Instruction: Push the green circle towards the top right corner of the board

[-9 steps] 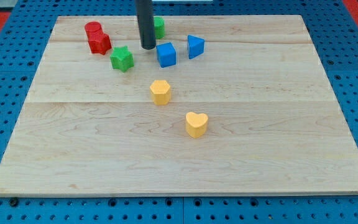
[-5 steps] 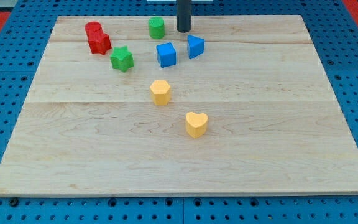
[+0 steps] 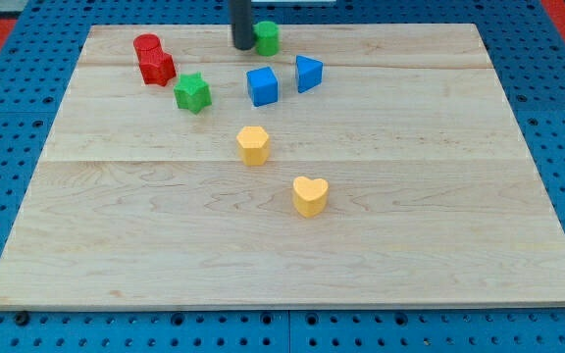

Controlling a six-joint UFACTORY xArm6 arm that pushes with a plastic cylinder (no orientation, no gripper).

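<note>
The green circle [image 3: 267, 37] stands near the board's top edge, a little left of centre. My tip [image 3: 241, 46] is at its left side, touching or almost touching it. The dark rod rises from there out of the view's top. The board's top right corner [image 3: 477, 26] lies far to the circle's right.
A blue cube [image 3: 262, 86] and a blue triangle [image 3: 308, 73] sit just below the circle. A green star [image 3: 192, 93] is to the lower left. A red cylinder [image 3: 146, 46] and a red block [image 3: 157, 68] are at top left. A yellow hexagon [image 3: 253, 144] and a yellow heart [image 3: 310, 195] sit mid-board.
My tip went from below-left of the green circle, round to its right, and now stands at its left. The circle has shifted slightly to the right.
</note>
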